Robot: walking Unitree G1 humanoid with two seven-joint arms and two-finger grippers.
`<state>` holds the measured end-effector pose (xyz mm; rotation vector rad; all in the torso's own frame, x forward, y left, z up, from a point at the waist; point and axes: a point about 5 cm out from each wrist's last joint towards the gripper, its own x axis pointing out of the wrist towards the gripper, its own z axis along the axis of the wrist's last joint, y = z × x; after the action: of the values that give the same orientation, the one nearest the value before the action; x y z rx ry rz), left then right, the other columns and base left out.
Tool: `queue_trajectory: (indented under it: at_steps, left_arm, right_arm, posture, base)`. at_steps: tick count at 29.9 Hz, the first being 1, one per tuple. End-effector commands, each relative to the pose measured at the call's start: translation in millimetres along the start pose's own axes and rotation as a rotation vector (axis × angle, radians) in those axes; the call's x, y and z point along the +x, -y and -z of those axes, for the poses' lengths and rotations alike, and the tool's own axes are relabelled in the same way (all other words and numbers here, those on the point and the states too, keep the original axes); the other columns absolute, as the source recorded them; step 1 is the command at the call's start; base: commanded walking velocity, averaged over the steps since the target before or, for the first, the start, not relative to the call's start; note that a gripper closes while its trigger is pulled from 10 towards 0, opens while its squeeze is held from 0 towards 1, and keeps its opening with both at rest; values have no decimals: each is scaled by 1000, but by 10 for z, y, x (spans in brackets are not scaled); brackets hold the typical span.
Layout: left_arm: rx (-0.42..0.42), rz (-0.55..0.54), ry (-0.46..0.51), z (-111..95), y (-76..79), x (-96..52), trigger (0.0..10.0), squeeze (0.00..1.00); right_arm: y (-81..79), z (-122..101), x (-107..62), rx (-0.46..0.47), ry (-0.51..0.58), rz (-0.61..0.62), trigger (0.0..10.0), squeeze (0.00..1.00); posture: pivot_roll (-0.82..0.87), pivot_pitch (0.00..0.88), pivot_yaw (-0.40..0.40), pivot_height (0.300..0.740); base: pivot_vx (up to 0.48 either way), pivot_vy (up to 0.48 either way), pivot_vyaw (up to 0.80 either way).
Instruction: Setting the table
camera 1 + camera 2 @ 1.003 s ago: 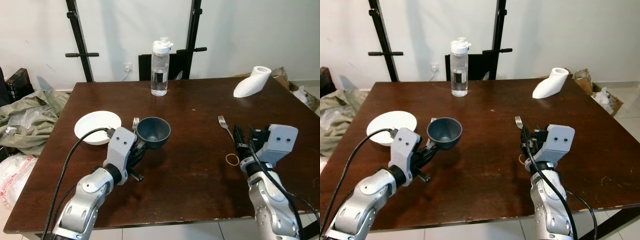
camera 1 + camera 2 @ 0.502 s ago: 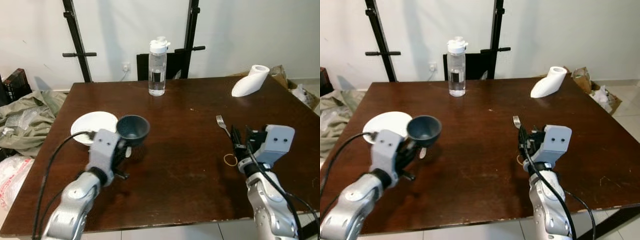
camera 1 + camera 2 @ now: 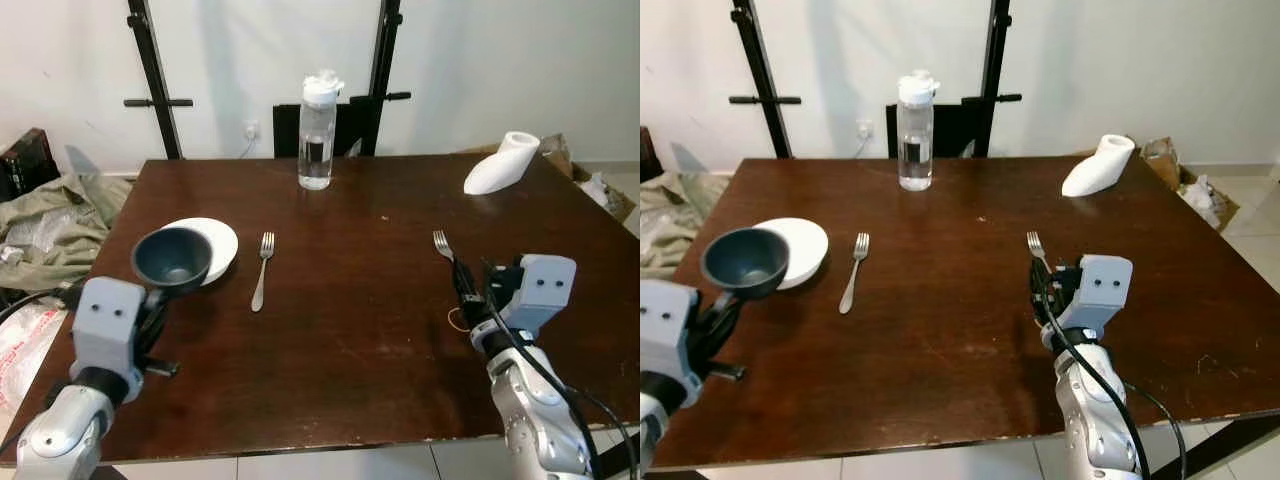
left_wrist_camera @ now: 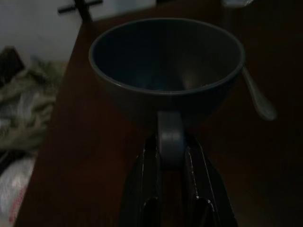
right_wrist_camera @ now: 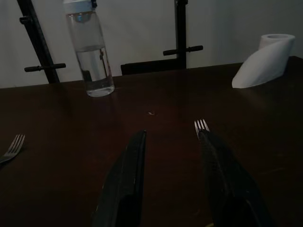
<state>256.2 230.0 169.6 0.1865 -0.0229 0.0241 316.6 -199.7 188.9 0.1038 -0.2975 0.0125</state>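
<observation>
A dark blue cup (image 3: 172,258) hangs in the air at the table's left side, beside the near left rim of the white plate (image 3: 218,242). My left gripper (image 4: 171,147) is shut on the cup's handle, under and behind the bowl of it. One fork (image 3: 260,272) lies just right of the plate. A second fork (image 3: 443,245) lies at the right, its tines (image 5: 202,125) just ahead of the fingers of my right gripper (image 5: 173,135). That gripper is open, low over the table, with nothing between its fingers.
A clear water bottle (image 3: 316,130) stands at the table's far middle. A white slanted vase stands at the far right. A chair and two black stand posts (image 3: 150,80) are behind the table. Crumpled cloth (image 3: 50,220) covers the floor on the left.
My left gripper has carried the cup leftwards and towards me, from the table's middle to beside the plate, uncovering the left fork. The right gripper has stayed put.
</observation>
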Motion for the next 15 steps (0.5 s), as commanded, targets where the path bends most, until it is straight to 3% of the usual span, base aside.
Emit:
queue_trajectory:
  at_steps: [1,15]
  left_arm:
    - [-9,-14,-10,34,-17,1,10000,0]
    - [-6,-57,-72,262,-35,-68,10000,0]
  right_arm:
    - [12,42,-12,-4,-25,-3,10000,0]
    - [24,72,-49,-7,-37,4,10000,0]
  posture:
    - [129,134,39,740]
    - [123,147,40,740]
  base:
    - [0,0,0]
    - [0,0,0]
